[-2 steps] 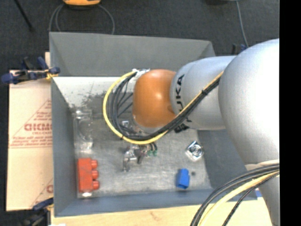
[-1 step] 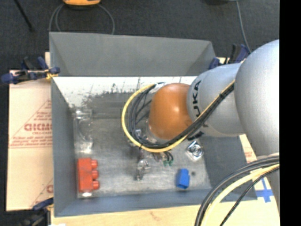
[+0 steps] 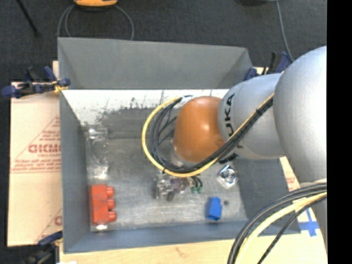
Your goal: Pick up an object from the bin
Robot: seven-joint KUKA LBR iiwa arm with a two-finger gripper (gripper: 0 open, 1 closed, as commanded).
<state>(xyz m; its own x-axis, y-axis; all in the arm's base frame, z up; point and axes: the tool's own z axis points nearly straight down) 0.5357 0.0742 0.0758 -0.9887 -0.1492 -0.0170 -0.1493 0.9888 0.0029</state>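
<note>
Arm (image 3: 258,120) mid-bin; red block (image 3: 102,204) at L wall (image 3: 71,164), blue cyl (image 3: 213,208) nr front.

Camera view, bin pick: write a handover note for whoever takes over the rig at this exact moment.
Gripper: down low over the floor of the bin, middle-front; grip state can't be read, and nothing is visibly held.
Things: silver metal piece just to its right; blue cylinder front right; red block front-left corner; clear cup along the left wall.
Done: arm is lowered into the bin.
Left: grasp one thing and lift it out.
</note>
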